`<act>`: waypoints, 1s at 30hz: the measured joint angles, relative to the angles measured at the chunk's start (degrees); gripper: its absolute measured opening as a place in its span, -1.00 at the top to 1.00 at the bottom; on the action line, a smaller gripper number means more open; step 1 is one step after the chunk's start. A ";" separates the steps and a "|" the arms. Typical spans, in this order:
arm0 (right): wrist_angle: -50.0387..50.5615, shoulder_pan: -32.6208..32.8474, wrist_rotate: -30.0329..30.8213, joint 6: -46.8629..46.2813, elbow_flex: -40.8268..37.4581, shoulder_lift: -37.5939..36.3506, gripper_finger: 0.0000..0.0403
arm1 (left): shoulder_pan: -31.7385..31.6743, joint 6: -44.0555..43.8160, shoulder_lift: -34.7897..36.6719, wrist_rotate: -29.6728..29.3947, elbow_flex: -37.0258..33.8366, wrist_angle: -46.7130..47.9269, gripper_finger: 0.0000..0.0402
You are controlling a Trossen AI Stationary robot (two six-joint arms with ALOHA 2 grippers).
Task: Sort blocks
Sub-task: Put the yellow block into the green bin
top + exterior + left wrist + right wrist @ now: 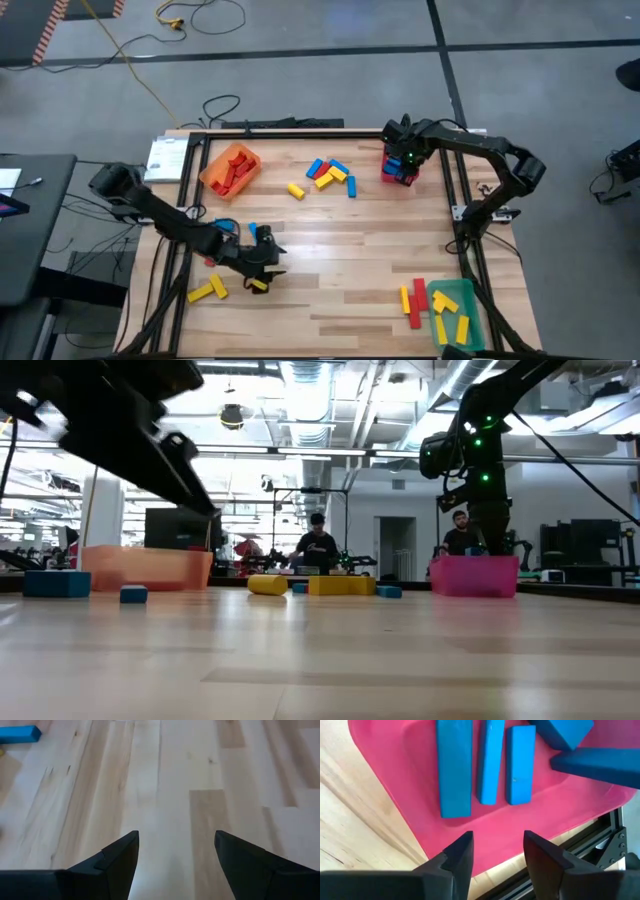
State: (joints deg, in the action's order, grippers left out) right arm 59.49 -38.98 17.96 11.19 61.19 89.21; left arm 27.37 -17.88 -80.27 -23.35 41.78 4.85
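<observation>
A wooden bench (330,270) framed in black rail carries two dark robot arms and scattered small blocks.

The right gripper (403,160) hangs over a pink bin (510,825) at the bench's far right corner. Its fingers (461,852) stand apart with nothing between them. Below them, several blue blocks (454,767) lie in the pink bin, three side by side and two more tilted against the bin's wall.

The left gripper (262,262) sits low over the near left part of the bench. Its fingers (122,857) are spread wide and hold nothing, with bare wood showing between them. A yellow block (259,285) lies just beside it, and two more yellow blocks (207,291) lie near the bench's near left corner.

An orange bin (231,168) at the far left corner holds red blocks (238,172). A loose cluster of blue and yellow blocks (330,174) lies along the far edge between the two bins. A green bin (458,312) at the near right corner holds yellow blocks, with red and yellow blocks (413,300) lying just beside it.
</observation>
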 joint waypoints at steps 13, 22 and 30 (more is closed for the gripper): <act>0.08 3.22 -0.04 -0.69 0.00 -0.02 0.08 | 10.39 -10.81 9.24 0.15 0.00 17.24 -0.28; 0.05 6.66 -0.02 -0.88 0.00 -0.15 0.09 | 15.83 -23.99 9.44 5.15 0.00 28.40 -0.28; 0.01 9.17 -0.02 -2.13 0.00 -4.38 0.09 | 19.70 -32.53 9.44 9.39 0.00 33.74 -0.28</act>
State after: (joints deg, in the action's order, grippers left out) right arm 59.51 -29.81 17.93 9.07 61.19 84.83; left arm 47.06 -50.41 -70.83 -13.96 41.78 38.59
